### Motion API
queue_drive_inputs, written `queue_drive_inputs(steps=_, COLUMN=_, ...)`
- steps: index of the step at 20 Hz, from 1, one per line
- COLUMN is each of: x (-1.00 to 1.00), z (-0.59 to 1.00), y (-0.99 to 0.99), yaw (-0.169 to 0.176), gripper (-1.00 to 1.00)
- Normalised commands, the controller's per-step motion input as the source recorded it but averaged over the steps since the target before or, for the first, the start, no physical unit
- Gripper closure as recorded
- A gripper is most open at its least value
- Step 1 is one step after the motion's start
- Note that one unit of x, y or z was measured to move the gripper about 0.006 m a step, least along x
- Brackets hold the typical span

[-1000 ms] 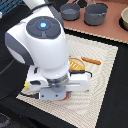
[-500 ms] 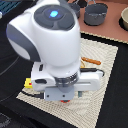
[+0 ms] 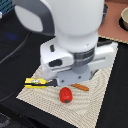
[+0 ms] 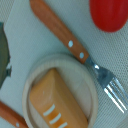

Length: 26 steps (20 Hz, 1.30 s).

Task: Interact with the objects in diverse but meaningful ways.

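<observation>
A red round fruit (image 3: pixel 65 94) lies on the beige mat (image 3: pixel 100 100) near its front edge; it also shows in the wrist view (image 4: pixel 110 14). A flat yellow packet (image 3: pixel 36 82) lies at the mat's edge on the exterior view's left. The golden-orange bread loaf (image 4: pixel 55 102) sits in a pale round bowl (image 4: pixel 31 82), directly under the wrist camera and hidden by the arm in the exterior view. My gripper's fingers are hidden under the white arm (image 3: pixel 70 45) but one shows at the left edge of the wrist view. The pale carton is out of view.
An orange-handled fork (image 4: pixel 57 27) lies between the bowl and the red fruit, tines (image 4: pixel 107 85) beside the bowl. Its handle shows in the exterior view (image 3: pixel 80 87). A second orange handle (image 4: pixel 7 112) lies near the bowl. A grey pot (image 3: pixel 124 17) stands at the back.
The arm has swung over the bowl with the bread loaf and now hides it in the exterior view. The red fruit and packet have not moved.
</observation>
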Motion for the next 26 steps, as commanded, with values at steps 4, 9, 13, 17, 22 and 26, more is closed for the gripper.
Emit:
queue_drive_inputs(steps=4, x=-0.08, z=-0.08, y=0.32, yaw=0.129, gripper=-1.00)
queue_drive_inputs(steps=9, x=-0.10, z=-0.04, y=0.16, yaw=0.101, gripper=-1.00)
queue_drive_inputs(steps=13, x=-0.29, z=-0.17, y=0.39, yaw=0.100, gripper=-1.00)
queue_drive_inputs(steps=17, x=-0.29, z=-0.17, y=0.40, yaw=0.093, gripper=-1.00)
queue_drive_inputs(steps=22, x=-0.29, z=-0.03, y=0.25, yaw=0.048, gripper=-1.00)
queue_drive_inputs(steps=26, x=-0.28, z=-0.09, y=0.11, yaw=0.000, gripper=-1.00)
